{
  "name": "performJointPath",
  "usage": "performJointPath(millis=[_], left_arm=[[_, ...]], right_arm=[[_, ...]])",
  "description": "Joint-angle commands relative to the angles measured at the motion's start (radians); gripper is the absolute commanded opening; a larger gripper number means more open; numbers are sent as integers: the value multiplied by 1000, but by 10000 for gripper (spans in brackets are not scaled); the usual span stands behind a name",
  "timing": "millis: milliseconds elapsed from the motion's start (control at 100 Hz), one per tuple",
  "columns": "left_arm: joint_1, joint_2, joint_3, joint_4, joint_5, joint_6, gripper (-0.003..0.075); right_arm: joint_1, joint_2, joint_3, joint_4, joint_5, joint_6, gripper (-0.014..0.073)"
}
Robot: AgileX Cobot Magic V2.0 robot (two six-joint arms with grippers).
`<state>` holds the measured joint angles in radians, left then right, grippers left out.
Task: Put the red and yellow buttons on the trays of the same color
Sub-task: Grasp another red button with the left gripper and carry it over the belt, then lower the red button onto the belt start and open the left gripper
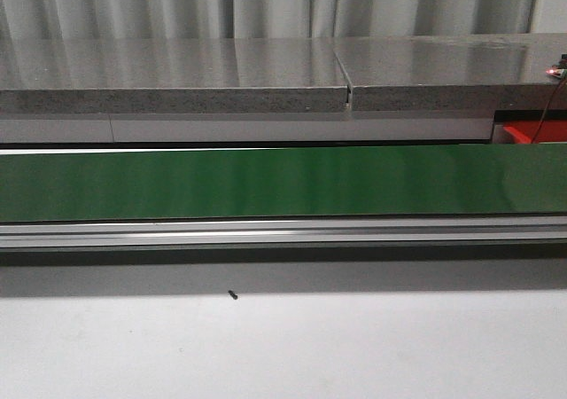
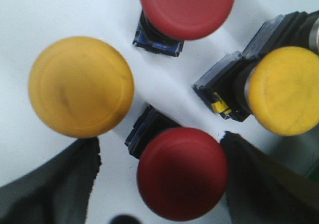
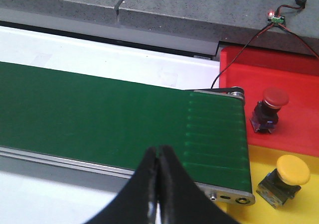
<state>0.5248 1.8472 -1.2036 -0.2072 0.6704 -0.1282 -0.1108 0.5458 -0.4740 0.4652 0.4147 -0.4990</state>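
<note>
Front view: low, level, facing across green belt (image 1: 283,183) toward grey counter (image 1: 177,75); left wrist: straight down, very close over buttons (image 2: 182,173); right wrist: angled down over belt's end, sharing belt with front.

A long green conveyor belt (image 1: 283,182) runs left to right, edged nearer by a silver aluminium rail (image 1: 283,232). Behind it sits a grey speckled stone counter (image 1: 177,71), with pale curtains (image 1: 266,4) beyond.

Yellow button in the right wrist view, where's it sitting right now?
The yellow button sits on the yellow tray, just past the end of the green belt. The red button on the red tray is its nearest neighbour.
</note>
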Motion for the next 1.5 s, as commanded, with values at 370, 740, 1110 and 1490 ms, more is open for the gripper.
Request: performJointPath(millis=[370, 740, 1110, 1490], left_arm=[[-2, -156, -30, -9, 18, 77, 103], [-106, -402, -30, -11, 94, 134, 103], [-282, -365, -30, -11, 84, 134, 103], [-293, -273, -30, -16, 128, 136, 109]], right_arm=[[-1, 1, -29, 21, -60, -7, -58], [-1, 1, -29, 21, -60, -7, -58], [-1, 1, -29, 21, -60, -7, -58], [-1, 1, -29, 21, -60, -7, -58]])
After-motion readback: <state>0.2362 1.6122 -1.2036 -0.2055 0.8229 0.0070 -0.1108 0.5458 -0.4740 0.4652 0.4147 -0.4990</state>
